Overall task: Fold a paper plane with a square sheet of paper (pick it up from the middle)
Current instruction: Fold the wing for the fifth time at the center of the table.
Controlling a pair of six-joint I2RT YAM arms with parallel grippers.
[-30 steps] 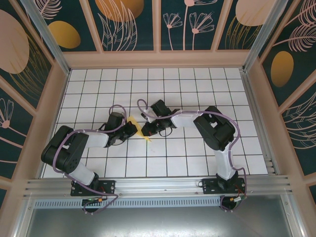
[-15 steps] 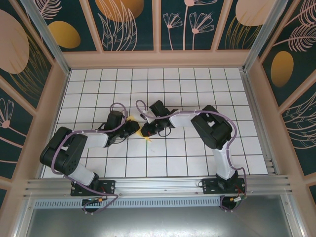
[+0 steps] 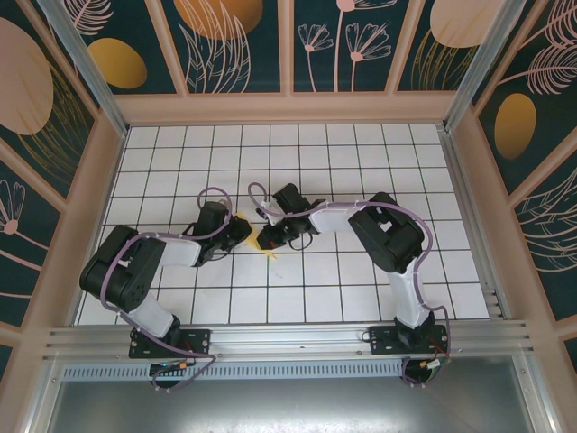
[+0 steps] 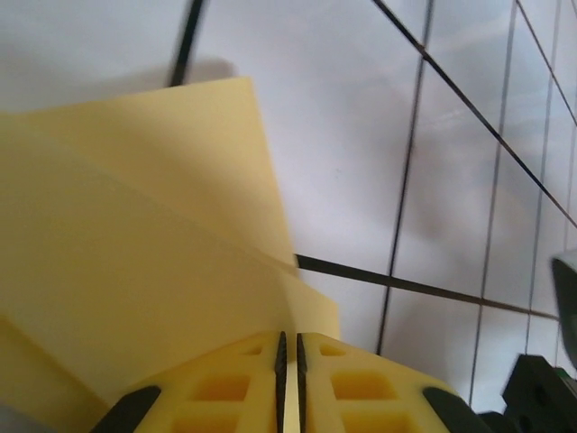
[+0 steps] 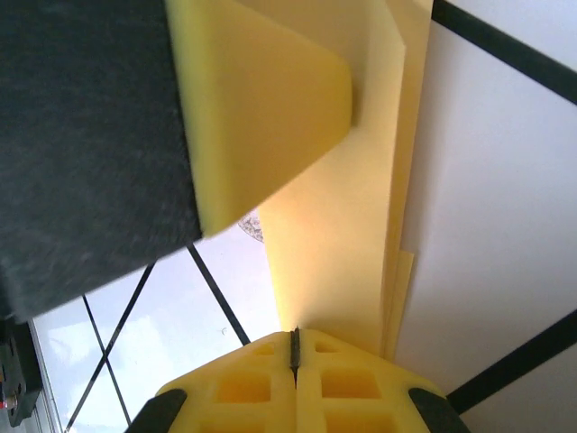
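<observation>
top external: high behind arm bases [image 3: 171,343], looking down on whole tiled table [image 3: 343,298] | left wrist, right wrist: very close, facing tabletop | shared: folded yellow paper [image 3: 269,251], tile lines

This is a robotics lab test cell built as a closed booth. A white table [image 3: 343,298] ruled with a black grid forms its floor. Along the table's near edge runs a bare aluminium rail [image 3: 288,338], with a cabled left arm [image 3: 171,253] and right arm [image 3: 388,234] bolted to it. Around the table's other three sides stand pale-framed wall panels [image 3: 234,45] printed with pink leaves and orange ovals.
</observation>
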